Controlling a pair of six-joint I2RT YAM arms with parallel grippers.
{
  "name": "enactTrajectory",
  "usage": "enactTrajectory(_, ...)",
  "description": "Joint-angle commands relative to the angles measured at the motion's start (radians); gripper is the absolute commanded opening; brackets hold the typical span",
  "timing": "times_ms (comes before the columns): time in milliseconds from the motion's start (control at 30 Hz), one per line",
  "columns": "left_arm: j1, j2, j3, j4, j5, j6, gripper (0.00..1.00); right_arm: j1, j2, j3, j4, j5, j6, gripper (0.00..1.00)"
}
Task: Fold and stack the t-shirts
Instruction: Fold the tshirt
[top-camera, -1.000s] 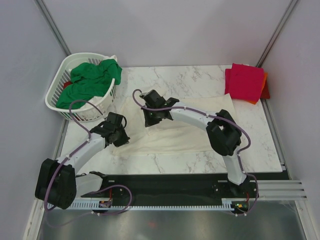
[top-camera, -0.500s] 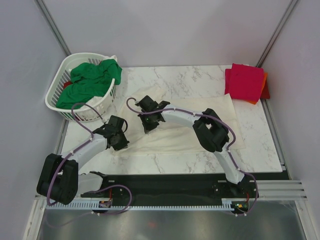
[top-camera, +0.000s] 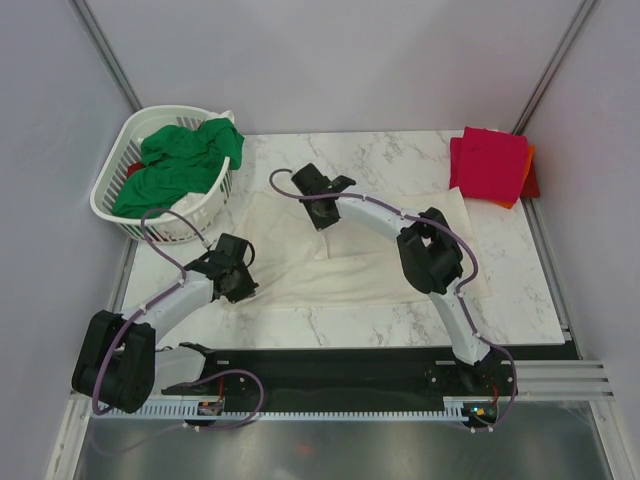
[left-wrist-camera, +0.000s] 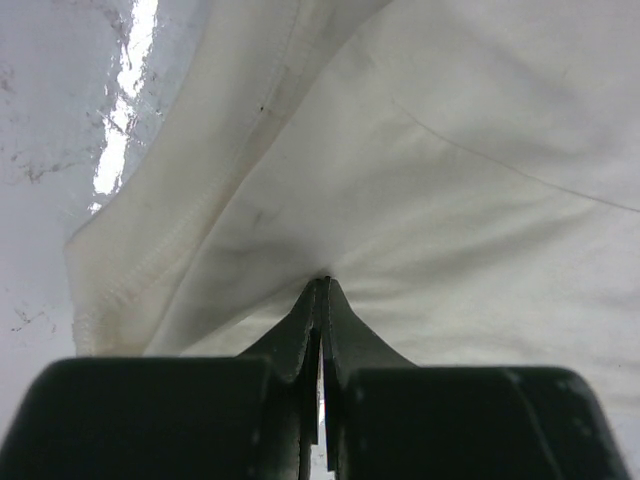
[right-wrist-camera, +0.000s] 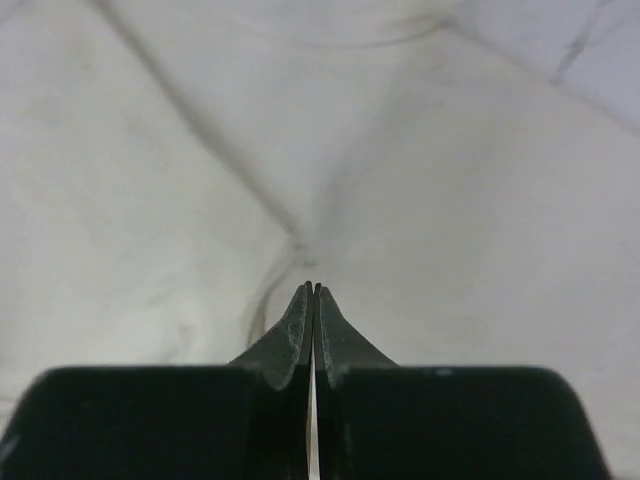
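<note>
The large cream-white t-shirt (top-camera: 385, 262) lies spread across the marble table. My left gripper (top-camera: 238, 284) is shut on its near-left edge, low on the table; in the left wrist view the cloth (left-wrist-camera: 420, 180) puckers into the closed tips (left-wrist-camera: 323, 282), with a hemmed edge (left-wrist-camera: 150, 270) to the left. My right gripper (top-camera: 322, 205) is shut on the shirt's back-left part and holds it up in a small peak; in the right wrist view creases in the cloth (right-wrist-camera: 300, 240) run to the closed tips (right-wrist-camera: 312, 288). Folded crimson-pink (top-camera: 487, 158) and orange (top-camera: 523, 172) shirts are stacked at the back right.
A white slotted laundry basket (top-camera: 108, 203) stands at the back left with a bright green shirt (top-camera: 180, 163) heaped in it. Bare marble (top-camera: 380, 155) shows behind the shirt. Grey walls close in on both sides.
My right gripper has moved back and down from the shirt's middle-left, drawing the cloth with it. My left gripper has stayed nearly still at the near-left edge.
</note>
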Motion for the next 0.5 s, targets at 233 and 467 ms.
enactTrajectory(233,-0.003,-0.062,0.032,-0.047,-0.043,0.023,0.03,-0.117,-0.189,-0.007,-0.066,0.243,0.002,0.93)
enactTrajectory(467,-0.014,-0.133,0.122,-0.061,-0.041,0.076,0.22,-0.237,-0.645,-0.541,0.147,0.036,0.129,0.95)
